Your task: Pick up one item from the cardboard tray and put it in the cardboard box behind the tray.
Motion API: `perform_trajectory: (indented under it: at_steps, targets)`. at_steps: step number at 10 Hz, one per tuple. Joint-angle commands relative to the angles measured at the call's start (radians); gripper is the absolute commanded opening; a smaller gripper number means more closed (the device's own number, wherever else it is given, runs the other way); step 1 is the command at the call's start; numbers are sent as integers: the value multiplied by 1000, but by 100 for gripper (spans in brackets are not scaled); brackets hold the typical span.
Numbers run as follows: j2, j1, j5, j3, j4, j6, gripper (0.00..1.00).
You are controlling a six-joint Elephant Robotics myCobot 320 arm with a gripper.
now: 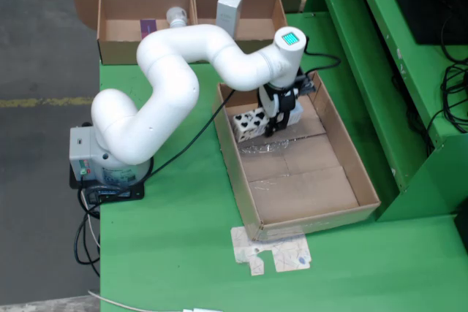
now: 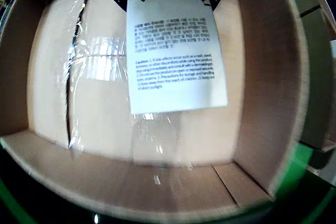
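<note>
A long cardboard tray (image 1: 351, 173) lies on the green table. My gripper (image 1: 276, 120) is down inside its far end, shut on a white box with black cow spots (image 1: 248, 123). In the wrist view the same box (image 2: 176, 51) hangs from the top edge, its printed white label facing the camera, above the tray floor (image 2: 105, 129). My fingers are in view at the top edge there. The cardboard box (image 1: 121, 42) behind the tray stands at the table's far edge, with a divider in the middle.
The far box holds a purple item (image 1: 148, 27), a white bottle (image 1: 176, 16) and a white carton (image 1: 229, 11). Crumpled clear plastic (image 1: 267, 147) lies on the tray floor. A flat paper cutout (image 1: 270, 250) lies in front of the tray. A green frame (image 1: 409, 93) rises on the right.
</note>
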Motion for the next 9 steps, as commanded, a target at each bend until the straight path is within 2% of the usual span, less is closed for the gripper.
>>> perform_trajectory:
  at_steps: [1, 2, 6, 7, 9]
  targets:
    - [158, 22, -21, 23, -28, 12, 0]
    - [261, 63, -53, -60, -13, 22, 0]
    - [319, 99, -82, -57, -57, 40, 0]
    - [283, 122, -99, 154, -214, 45, 0]
    - [283, 122, -99, 154, -214, 45, 0]
